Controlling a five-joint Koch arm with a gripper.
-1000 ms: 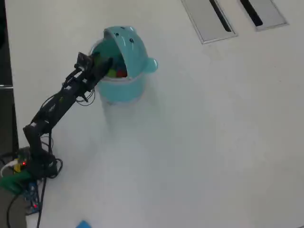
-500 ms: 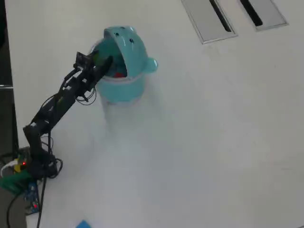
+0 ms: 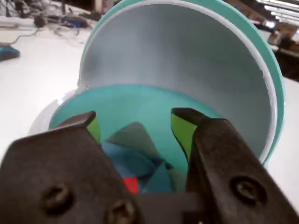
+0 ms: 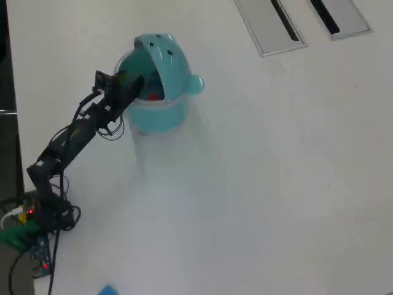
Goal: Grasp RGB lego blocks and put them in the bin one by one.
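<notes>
The teal bin (image 3: 140, 100) fills the wrist view, its domed flap lid (image 3: 187, 60) swung up and open behind. My gripper (image 3: 135, 116) hangs over the bin's mouth with its jaws about half open and nothing between the green-padded fingertips (image 3: 181, 130). Down inside lie a red block (image 3: 132, 184) and a light blue block (image 3: 128, 161); a pale green shape (image 3: 176, 179) beside them is too blurred to name. In the overhead view the gripper (image 4: 140, 82) reaches into the bin (image 4: 153, 117) from the left, and a bit of red (image 4: 153, 95) shows inside.
Two flat grey slotted panels (image 4: 267, 24) lie at the top right of the white table (image 4: 258, 184). The arm's base and wiring (image 4: 37, 215) sit at the lower left. A small light blue object (image 4: 107, 290) lies at the bottom edge.
</notes>
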